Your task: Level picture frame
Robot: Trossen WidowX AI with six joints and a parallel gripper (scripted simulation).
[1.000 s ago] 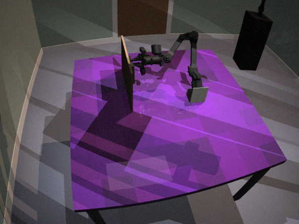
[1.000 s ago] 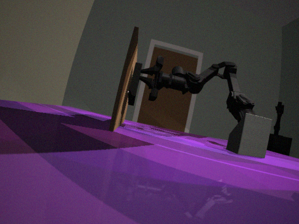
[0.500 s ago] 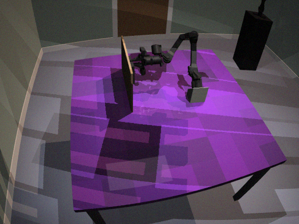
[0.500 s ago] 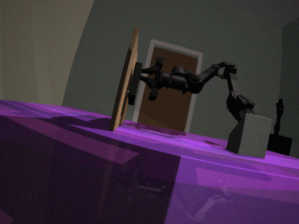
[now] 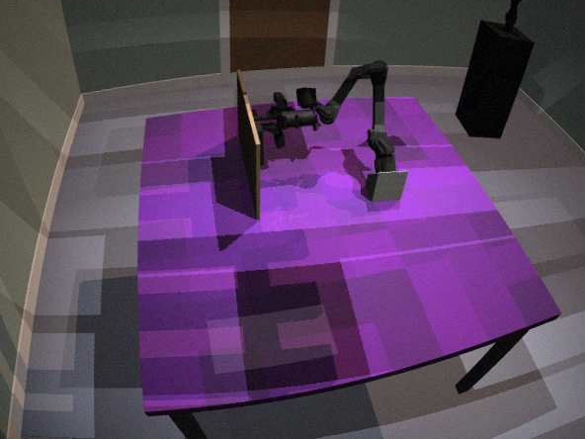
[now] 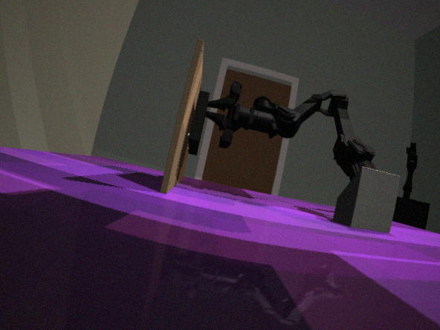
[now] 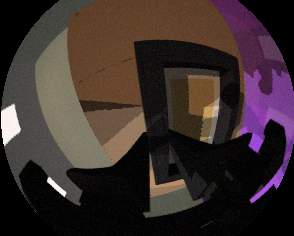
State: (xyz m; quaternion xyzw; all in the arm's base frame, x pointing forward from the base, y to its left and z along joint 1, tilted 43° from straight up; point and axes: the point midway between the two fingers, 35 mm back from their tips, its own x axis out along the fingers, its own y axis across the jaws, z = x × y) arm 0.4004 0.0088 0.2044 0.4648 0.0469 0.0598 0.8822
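The black picture frame (image 5: 262, 155) (image 6: 193, 146) (image 7: 149, 60) hangs in front of the upright wooden panel (image 5: 251, 168) (image 6: 178, 137) (image 7: 100, 55). Its brown and yellow picture (image 7: 202, 95) shows in the wrist view. My gripper (image 5: 257, 122) (image 6: 206, 110) (image 7: 156, 133) is shut on the frame's top bar, the left-hand bar in the wrist view, towards one end of it. The fingers cover part of that bar and the frame's near end. The screw and the notched strip are hidden behind the frame. I cannot tell surely from these angles whether the frame is level.
The panel stands on the purple table (image 5: 420, 277) (image 6: 297, 238). A pale grey block (image 5: 387, 188) (image 6: 375, 201) stands by my arm's base. A dark pedestal (image 5: 494, 79) (image 6: 412, 212) with another arm stands beyond the table. A brown door (image 5: 279, 15) (image 6: 245, 156) is in the far wall.
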